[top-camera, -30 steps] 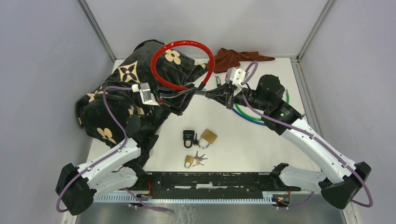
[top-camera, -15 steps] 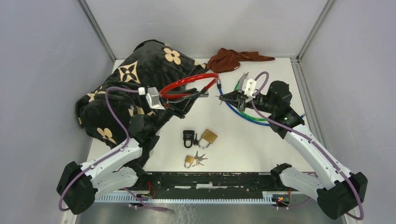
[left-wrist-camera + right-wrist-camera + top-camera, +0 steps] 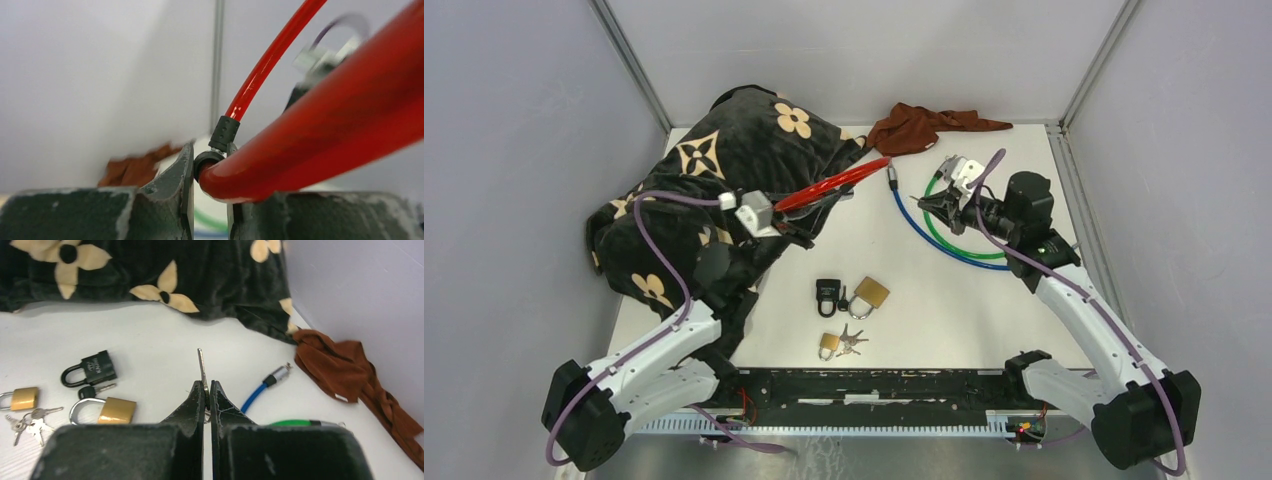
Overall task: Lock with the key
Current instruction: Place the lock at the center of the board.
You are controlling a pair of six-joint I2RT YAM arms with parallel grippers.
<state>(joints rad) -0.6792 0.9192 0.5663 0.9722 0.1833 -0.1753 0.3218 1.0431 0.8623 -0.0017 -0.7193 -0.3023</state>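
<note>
Clamping the red cable lock (image 3: pixel 310 130) beside its black end fitting, the left gripper (image 3: pixel 812 213) holds it off the table (image 3: pixel 984 310), beyond the black padlock (image 3: pixel 828 294) and slightly to that padlock's left. The right gripper (image 3: pixel 206 390) has its jaws pressed together on a key (image 3: pixel 200 365), blade pointing out past the fingertips, beyond the black padlock and to its right. Key and cable lock are apart.
</note>
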